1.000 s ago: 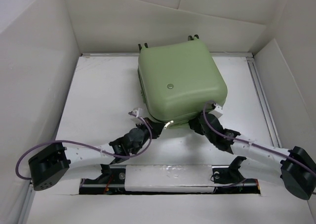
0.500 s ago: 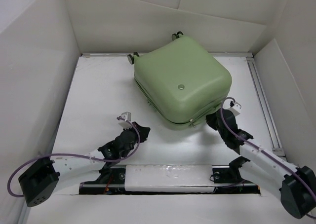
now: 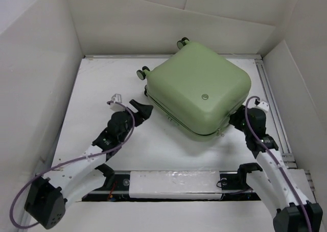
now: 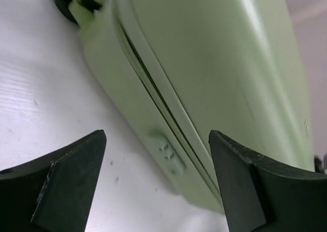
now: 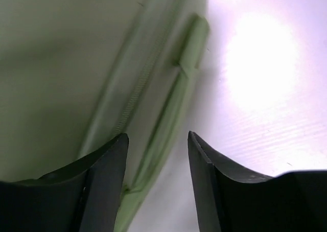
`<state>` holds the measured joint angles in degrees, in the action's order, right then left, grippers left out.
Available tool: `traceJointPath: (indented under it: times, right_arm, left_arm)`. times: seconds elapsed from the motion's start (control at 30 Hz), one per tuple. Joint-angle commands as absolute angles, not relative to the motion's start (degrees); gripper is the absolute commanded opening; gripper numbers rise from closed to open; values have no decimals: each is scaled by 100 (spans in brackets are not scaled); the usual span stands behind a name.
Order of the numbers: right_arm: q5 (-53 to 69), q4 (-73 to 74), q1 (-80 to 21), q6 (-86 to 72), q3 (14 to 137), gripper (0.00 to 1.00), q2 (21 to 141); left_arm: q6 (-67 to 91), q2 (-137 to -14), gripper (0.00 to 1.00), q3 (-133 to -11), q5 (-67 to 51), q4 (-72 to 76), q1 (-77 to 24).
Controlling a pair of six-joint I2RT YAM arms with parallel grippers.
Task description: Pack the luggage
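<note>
**Luggage (image 3: 199, 94) shut and lying flat: packing looks nearly done**

Left gripper (image 3: 142, 109): left of centre, between the near edge and the middle of the surface (image 3: 102, 89). Fingers (image 4: 66, 181) are wide apart and hold nothing. The left wrist view shows it aimed at the luggage's left side wall, with the seam (image 4: 153, 96) and a small moulded latch (image 4: 167, 153) framed between the fingers. Near the shell, not touching.

Right gripper (image 3: 236, 120): by the right edge, tucked in at the luggage's near-right corner. Fingers are apart, nothing clamped. In the right wrist view the closed seam and a pale green side handle (image 5: 193, 45) sit just ahead. Can't tell whether a finger touches the shell.

Luggage: flat on the surface, in the far-right part and turned diagonal, with the round badge (image 3: 205, 96) facing up. Wheels (image 3: 143, 72) point toward the far edge and far-left. It sits between the two grippers, which flank its near sides.

Progress, my read:
- Done: lid is down on the base, and the seam looks closed along both sides seen from the wrists.
- Unknown: the contents are hidden, and I can't tell whether the latch is fastened.
- Left: confirm the closure, and maybe square the case up or stand it on its wheels.
</note>
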<state>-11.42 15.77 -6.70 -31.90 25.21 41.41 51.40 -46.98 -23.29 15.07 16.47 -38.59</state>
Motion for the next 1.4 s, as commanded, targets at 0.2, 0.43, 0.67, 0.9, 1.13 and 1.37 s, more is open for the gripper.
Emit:
traceJointPath:
  times: [0.2, 0.43, 0.67, 0.9, 1.13, 1.37]
  right_arm:
    - [642, 2125, -633, -2223, 2786, 57, 2525]
    - [984, 2381, -808, -2364, 2593, 42, 2215]
    - [1985, 2382, -923, -2075, 2593, 37, 2267]
    - [2232, 2120, -1099, -2004, 2540, 64, 2670]
    - [2847, 986, -1099, -1707, 2715, 52, 4224]
    - [3225, 659, -1099, -1477, 3278, 49, 5219]
  left_arm:
    - [6099, -6060, 91, -3216, -1440, 2987, -1074]
    - [6459, -7582, 100, -4200, -2469, 3998, -940]
    - [6398, -8524, 100, -4922, -2935, 3850, -888]
    - [6451, -8850, 97, -5142, -2988, 3850, -888]
    - [6346, -9596, 93, -6116, -2339, 3437, -888]
    - [6346, -10326, 87, -7065, -2154, 3384, -888]
